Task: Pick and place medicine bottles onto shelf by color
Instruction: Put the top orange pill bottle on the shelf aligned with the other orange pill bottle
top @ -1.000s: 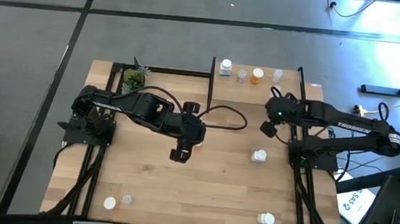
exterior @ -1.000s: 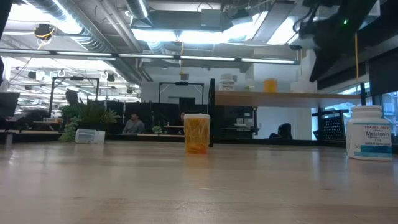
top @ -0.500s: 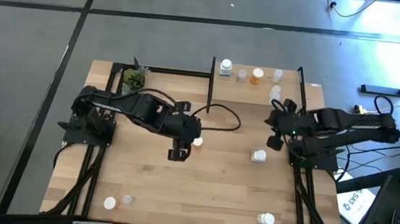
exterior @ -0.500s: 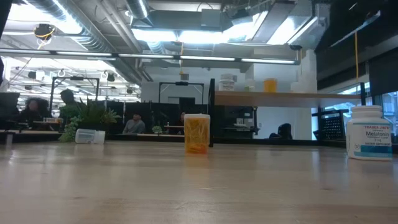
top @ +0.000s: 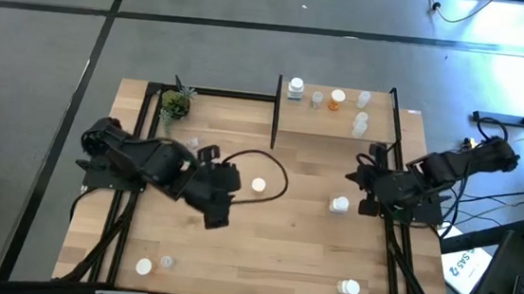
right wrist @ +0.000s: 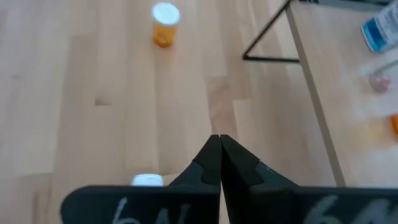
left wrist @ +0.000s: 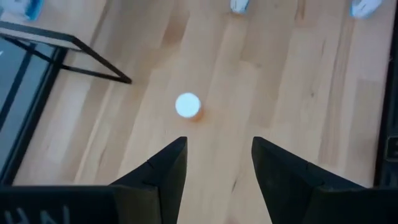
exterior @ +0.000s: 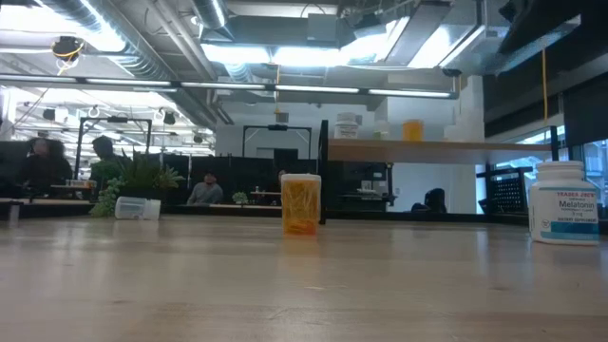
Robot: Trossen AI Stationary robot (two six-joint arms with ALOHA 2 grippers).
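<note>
The left pincer (top: 215, 212) hangs released and empty over the tabletop (top: 273, 243), near an upright orange bottle (top: 258, 185) that stands apart from it mid-table. The right pincer (top: 368, 209) is clenched on nothing, just beside a white bottle (top: 339, 205) at the tabletop's right side. Several bottles, among them an orange one (top: 337, 99), already stand on the shelf (top: 331, 120) at the far edge. More bottles wait at the near edge, one at the right (top: 350, 287) and two at the left (top: 143, 267).
</note>
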